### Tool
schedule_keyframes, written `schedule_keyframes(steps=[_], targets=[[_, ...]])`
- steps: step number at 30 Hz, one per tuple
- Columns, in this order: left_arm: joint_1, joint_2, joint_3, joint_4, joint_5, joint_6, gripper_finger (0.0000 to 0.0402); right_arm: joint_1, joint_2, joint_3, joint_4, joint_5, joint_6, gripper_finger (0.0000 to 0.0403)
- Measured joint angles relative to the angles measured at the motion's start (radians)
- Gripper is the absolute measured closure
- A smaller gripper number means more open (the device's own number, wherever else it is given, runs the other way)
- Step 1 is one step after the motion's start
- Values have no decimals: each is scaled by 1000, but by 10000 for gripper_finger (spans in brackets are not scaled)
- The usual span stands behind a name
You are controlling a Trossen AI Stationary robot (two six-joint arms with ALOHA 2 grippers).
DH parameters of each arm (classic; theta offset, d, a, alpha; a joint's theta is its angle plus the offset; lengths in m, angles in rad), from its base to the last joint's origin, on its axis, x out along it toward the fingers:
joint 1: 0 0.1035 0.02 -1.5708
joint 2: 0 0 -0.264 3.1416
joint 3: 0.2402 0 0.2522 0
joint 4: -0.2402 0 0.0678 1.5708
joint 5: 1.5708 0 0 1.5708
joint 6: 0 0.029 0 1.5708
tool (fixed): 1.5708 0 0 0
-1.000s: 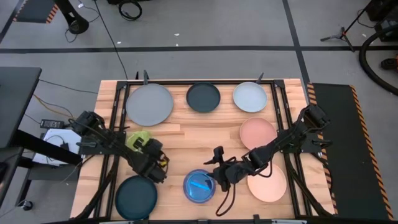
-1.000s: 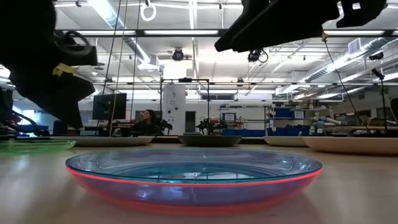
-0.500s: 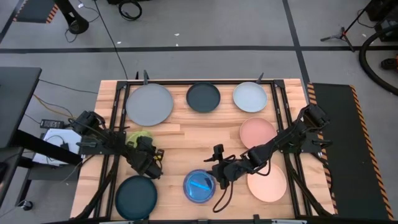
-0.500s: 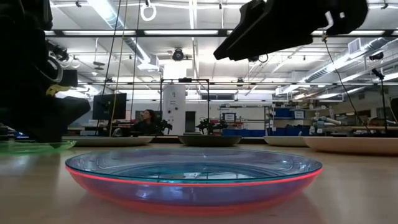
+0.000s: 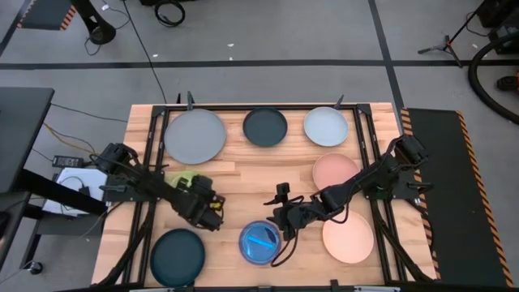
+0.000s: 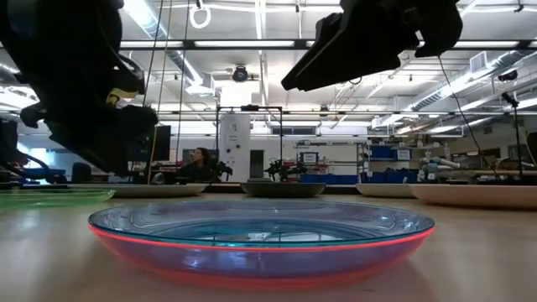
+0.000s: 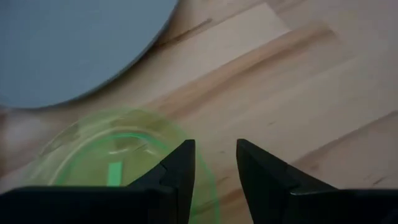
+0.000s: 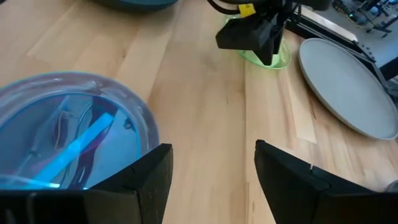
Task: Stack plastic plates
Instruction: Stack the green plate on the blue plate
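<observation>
1. Left pincer (image 5: 212, 212), jaws slightly apart and empty, hangs beside the green plate (image 5: 182, 178) near the bench's (image 5: 243, 174) left edge.
2. Right pincer (image 5: 280, 223), open and empty, hovers beside the blue-on-red plates (image 5: 259, 242) at the front edge.
3. Risk: both arms converging mid-bench could collide.

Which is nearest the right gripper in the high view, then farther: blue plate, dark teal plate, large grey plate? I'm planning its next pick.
From the right gripper:
1. Blue plate, just beside it at the front edge.
2. Dark teal plate, front left corner.
3. Large grey plate, back left.
</observation>
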Motion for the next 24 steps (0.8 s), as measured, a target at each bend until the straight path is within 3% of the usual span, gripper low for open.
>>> schedule_keyframes(steps=[8,14,24], targets=[[21,0,-112,183,4,-49,276,-4,0,0,-11,-14,63,171],[20,-1,-199,225,-14,-102,276,-4,0,0,-11,-14,63,171],[5,-2,-207,237,-15,-78,279,-10,0,-1,-12,-15,62,171]])
